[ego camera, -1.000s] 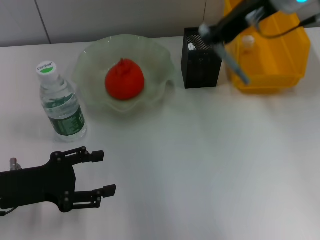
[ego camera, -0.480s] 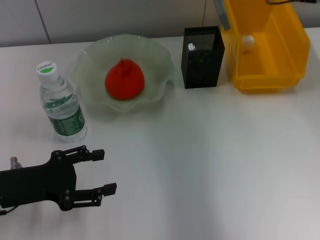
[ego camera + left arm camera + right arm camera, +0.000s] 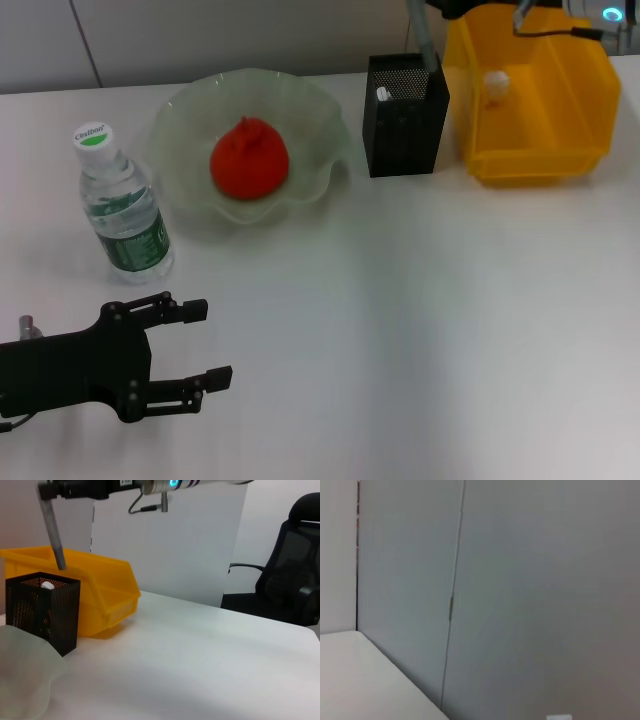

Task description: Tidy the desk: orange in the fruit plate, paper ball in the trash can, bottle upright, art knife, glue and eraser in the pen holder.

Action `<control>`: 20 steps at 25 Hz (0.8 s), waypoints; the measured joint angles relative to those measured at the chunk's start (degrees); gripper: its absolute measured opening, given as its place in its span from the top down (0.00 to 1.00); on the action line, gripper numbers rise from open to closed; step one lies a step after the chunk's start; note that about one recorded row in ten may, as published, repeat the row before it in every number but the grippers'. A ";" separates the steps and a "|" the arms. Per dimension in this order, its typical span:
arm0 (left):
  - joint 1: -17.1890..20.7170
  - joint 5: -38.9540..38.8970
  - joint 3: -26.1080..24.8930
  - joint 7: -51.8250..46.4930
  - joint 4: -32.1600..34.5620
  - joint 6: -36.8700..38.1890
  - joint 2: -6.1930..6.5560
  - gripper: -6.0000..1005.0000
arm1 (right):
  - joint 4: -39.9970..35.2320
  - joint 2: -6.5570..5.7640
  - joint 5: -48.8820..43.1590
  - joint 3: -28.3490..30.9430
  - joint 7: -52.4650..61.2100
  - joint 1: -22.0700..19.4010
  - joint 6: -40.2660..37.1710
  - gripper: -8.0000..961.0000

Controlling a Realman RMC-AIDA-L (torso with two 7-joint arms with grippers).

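A white desk (image 3: pixel 420 330) seen from the robot's head: the orange (image 3: pixel 249 159) sits in the middle of the pale green fruit plate (image 3: pixel 190 115) at the far side, and the bottle (image 3: pixel 120 207) stands upright, cap on, just to the plate's left.

To the right of the plate stands the black mesh pen holder (image 3: pixel 403 118), with a small white item (image 3: pixel 383 95) showing inside near its left wall; which of the desk items it is cannot be told. Touching or just beside the holder on its right is the yellow trash can (image 3: pixel 540 160), a bin with 1 white paper ball (image 3: pixel 496 83) lying inside it.

The left gripper (image 3: pixel 208 344) rests low over the near left part of the desk, well apart from the bottle, its 2 black fingers (image 3: pixel 190 311) spread apart with nothing between them.

The right arm (image 3: pixel 560 15) reaches in along the far edge above the bin. From it a grey rod-like piece (image 3: pixel 424 42) hangs down over the back rim of the pen holder; the left wrist view shows the same grey piece slanting down behind the holder, its lower end in sight just above the rim. This piece is a held item, not a finger: the right gripper is holding it. The right wrist view shows only a grey wall (image 3: pixel 530 580) and a desk corner.
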 joint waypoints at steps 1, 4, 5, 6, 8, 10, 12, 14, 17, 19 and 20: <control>0.00 0.00 0.00 0.00 0.00 0.00 0.00 0.17 | 0.76 0.00 0.06 0.13 -0.58 0.08 0.29 0.81; -0.01 -0.01 -0.01 -0.01 0.00 0.01 0.00 0.17 | 1.54 0.05 0.11 0.13 -1.45 0.11 0.71 0.80; -0.01 -0.01 -0.01 -0.01 0.00 0.01 0.00 0.17 | 1.72 0.18 0.15 0.13 -2.04 0.01 0.88 0.80; -0.01 -0.01 -0.01 -0.01 0.00 0.01 0.00 0.17 | 1.83 0.37 0.24 0.12 -2.66 -0.18 0.89 0.80; -0.01 -0.06 0.03 0.00 0.00 -0.16 0.00 0.17 | 2.86 0.83 0.92 0.25 -4.60 -0.53 1.20 0.79; -0.01 -0.06 0.03 0.00 0.00 -0.16 0.00 0.17 | 4.01 0.82 1.16 0.30 -5.20 -0.48 1.61 0.78; -0.01 -0.06 0.14 -0.01 0.00 -0.20 0.00 0.17 | 4.51 0.75 1.18 0.33 -5.40 -0.42 1.78 0.77; -0.01 -0.06 0.14 -0.01 0.00 -0.17 0.00 0.17 | 4.98 0.67 1.20 0.36 -5.57 -0.36 2.15 0.73; -0.01 -0.06 0.12 -0.01 0.00 -0.12 0.00 0.17 | 4.92 0.66 1.21 0.48 -5.60 -0.48 2.45 0.61; 0.04 -0.06 0.00 -0.01 0.00 0.00 0.00 0.17 | 4.58 0.66 1.21 0.77 -5.54 -0.67 2.48 0.55; 0.04 -0.06 0.00 -0.01 0.00 0.00 0.00 0.17 | 4.05 0.71 1.21 0.96 -5.16 -0.95 2.23 0.53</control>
